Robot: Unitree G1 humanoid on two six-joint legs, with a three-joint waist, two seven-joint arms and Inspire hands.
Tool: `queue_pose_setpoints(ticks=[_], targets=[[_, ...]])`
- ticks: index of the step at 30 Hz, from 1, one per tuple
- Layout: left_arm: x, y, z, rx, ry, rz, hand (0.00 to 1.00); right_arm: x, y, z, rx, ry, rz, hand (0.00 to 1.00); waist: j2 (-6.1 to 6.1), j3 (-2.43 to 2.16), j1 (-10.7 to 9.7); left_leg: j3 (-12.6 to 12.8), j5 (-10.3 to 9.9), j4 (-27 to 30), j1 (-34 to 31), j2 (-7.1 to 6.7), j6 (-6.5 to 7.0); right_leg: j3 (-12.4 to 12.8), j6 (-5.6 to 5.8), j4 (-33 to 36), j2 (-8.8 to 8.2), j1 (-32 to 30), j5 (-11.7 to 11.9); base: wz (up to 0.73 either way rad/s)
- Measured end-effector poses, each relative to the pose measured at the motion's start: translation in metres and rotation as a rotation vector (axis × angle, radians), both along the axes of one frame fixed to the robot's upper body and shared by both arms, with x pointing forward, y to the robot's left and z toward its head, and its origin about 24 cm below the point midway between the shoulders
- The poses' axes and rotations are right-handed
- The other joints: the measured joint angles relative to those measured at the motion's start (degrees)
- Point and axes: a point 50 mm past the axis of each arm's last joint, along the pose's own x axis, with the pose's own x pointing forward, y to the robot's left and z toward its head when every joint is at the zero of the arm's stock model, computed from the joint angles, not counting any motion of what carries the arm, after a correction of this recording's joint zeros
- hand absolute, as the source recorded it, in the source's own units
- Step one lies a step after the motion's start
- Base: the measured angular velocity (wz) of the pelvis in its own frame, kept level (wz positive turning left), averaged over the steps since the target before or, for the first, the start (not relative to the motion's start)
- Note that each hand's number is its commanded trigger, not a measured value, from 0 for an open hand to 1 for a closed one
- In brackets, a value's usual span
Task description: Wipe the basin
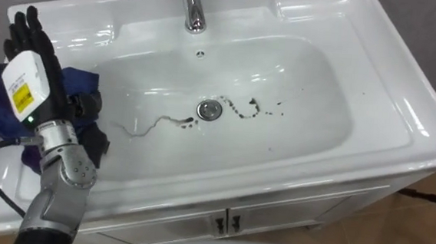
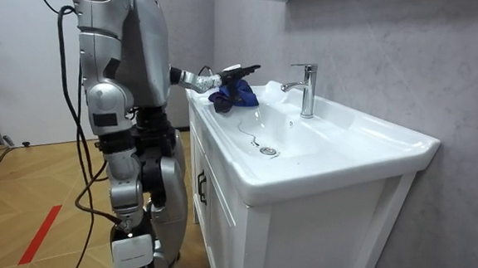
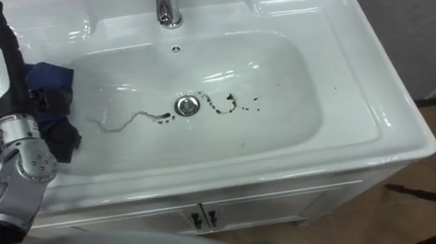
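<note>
My left hand [image 1: 37, 63] stretches forward from the lower left, fingers [image 1: 29, 28] straight and gripping nothing, lying over the blue cloth [image 1: 80, 85] bunched at the basin's [image 1: 403, 112] left edge, well apart from the dark stains [image 1: 250, 107].

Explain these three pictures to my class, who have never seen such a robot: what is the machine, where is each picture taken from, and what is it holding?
This is a humanoid robot standing in front of a white basin. Two pictures come from the twin cameras in its head, looking down. The third comes from a camera standing in the room and shows the whole robot. In the basin, dark marks lie around the drain, below the tap. The robot's left hand is stretched flat, fingers straight, over a blue cloth at the basin's left rim. It grips nothing.
</note>
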Motion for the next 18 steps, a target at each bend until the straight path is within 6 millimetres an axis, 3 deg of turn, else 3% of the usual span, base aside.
queue_pose_setpoints(ticks=[18], targets=[[-0.0047, -0.0041, -0.0065, 0.040, 0.038, -0.010, 0.00, 0.0014, -0.0021, 0.0003, -0.044, 0.001, 0.021, 0.00, -0.70, -0.40, 0.09, -0.40, -0.01, 0.13, -0.36, 0.00, 0.00, -0.07, -0.07, -0.91, 0.06, 0.37, 0.12, 0.00]])
